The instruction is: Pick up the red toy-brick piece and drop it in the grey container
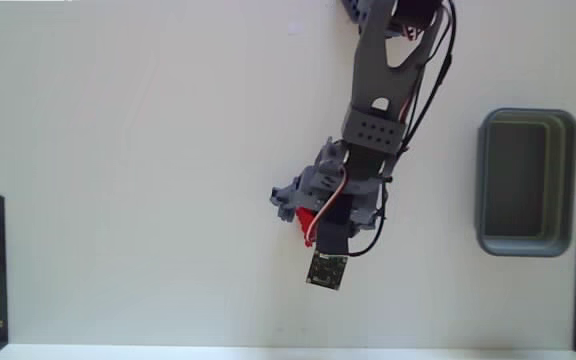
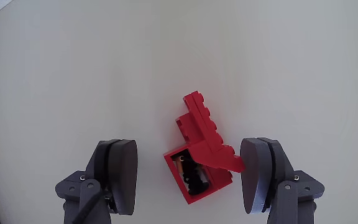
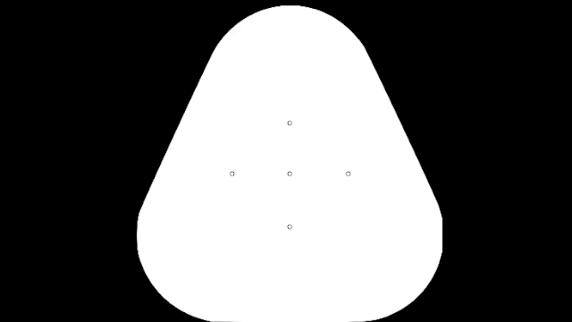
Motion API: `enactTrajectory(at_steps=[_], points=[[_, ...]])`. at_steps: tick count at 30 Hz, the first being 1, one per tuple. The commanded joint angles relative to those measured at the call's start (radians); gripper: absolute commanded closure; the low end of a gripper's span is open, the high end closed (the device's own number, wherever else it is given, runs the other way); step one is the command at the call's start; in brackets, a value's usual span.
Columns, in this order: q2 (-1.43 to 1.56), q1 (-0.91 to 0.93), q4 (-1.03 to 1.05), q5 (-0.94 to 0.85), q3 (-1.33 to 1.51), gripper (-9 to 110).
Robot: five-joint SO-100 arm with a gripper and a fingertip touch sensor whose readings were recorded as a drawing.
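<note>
fixed view, arm: the grey arm (image 1: 383, 95) reaches down from the top edge to the middle of the white table (image 1: 118, 180), its wrist over the work spot.
fixed view, brick: only a sliver of the red toy-brick piece (image 1: 305, 222) shows beneath the gripper (image 1: 303, 215), on the table near the centre.
fixed view, container: the grey container (image 1: 488, 185) sits at the right side of the table, well apart from the arm; its hollow looks empty.
fixed view, fingers: from this angle the wrist hides them, so their spread cannot be told here.
wrist view, brick: the red toy-brick piece (image 2: 202, 152) lies on the table, stepped end pointing up the picture, its open underside with a dark insert facing the camera.
wrist view, gripper: the gripper (image 2: 191, 174) straddles the brick with its jaws spread wide, one pad (image 2: 122, 174) well clear at left, the other pad (image 2: 257, 174) just beside the brick's right corner, touching or nearly so.
wrist view, grasp: no grip is made; the brick rests on the table, not lifted.
progress, done: the approach appears complete, with the brick between the fingers.
progress, left: closing on the brick, lifting, carrying it to the container and releasing it there all remain.
</note>
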Motion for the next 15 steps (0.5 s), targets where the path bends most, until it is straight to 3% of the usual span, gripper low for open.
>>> enactTrajectory(at_steps=[1,15], points=[[0.062,0.024,-0.012,0.005,-0.003,-5],[0.062,0.024,-0.012,0.005,-0.003,-1]])
